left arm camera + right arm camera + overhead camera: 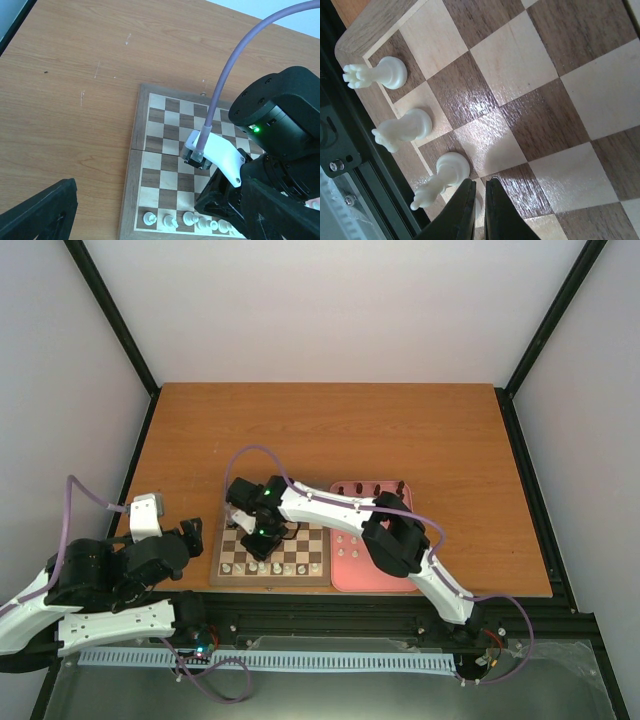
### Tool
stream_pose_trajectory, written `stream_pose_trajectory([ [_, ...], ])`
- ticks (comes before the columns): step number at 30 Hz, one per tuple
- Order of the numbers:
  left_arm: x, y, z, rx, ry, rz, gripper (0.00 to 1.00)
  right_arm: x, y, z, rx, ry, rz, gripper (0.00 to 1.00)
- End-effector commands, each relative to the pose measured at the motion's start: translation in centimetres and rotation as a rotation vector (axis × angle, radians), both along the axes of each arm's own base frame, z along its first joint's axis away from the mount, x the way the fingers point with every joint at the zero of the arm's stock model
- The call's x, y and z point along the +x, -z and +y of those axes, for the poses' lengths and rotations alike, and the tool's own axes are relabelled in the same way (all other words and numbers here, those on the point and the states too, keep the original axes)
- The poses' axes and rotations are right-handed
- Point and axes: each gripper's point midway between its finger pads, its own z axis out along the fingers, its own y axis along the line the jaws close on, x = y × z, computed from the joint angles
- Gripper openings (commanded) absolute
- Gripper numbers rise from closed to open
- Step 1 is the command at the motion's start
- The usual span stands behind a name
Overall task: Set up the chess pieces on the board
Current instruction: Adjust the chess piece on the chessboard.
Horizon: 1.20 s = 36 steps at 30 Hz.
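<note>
Right wrist view: a pale chess piece point(479, 205) shows in the slit directly under the right gripper point(480, 184). It stands upright on the board's point(367, 35) near row, fourth from the left corner. The fingers are almost together; I cannot tell if they pinch it. Three cream pieces stand free to its left: rook point(387, 74), knight point(407, 127), bishop point(447, 172). One pink tray point(345, 580) lies to the right. The left gripper point(192, 535), spread and empty, sits well apart.

No readable text, labels or numbers anywhere.
</note>
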Motion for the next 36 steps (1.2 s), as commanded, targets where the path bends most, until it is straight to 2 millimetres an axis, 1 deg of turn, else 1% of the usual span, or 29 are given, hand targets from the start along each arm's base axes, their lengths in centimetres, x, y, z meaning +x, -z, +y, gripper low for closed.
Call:
stream_pose_trajectory([
  [1,0.0,-0.6,0.7,-0.019,-0.020,-0.016,1.00,-0.8,0.0,0.9,0.011,-0.027,0.013,0.06],
  [15,-0.1,-0.3,0.6,-0.021,-0.021,-0.012,1.00,-2.0,0.2,1.2,0.017,-0.054,0.039,0.06],
  [21,0.0,-0.4,0.6,-0.020,-0.019,-0.012,1.00,-1.9,0.2,1.1,0.009,-0.053,0.027,0.06],
  [28,0.0,-0.4,0.5,-0.019,-0.016,-0.013,1.00,-0.3,0.2,0.8,-0.016,-0.007,-0.041,0.06],
  [33,0.1,-0.6,0.4,-0.015,-0.013,-0.015,1.00,1.7,-0.6,0.8,-0.008,0.050,-0.083,0.07],
  [36,0.1,-0.7,0.2,-0.007,-0.008,-0.018,1.00,3.3,-1.4,0.8,0.008,0.088,-0.116,0.16],
])
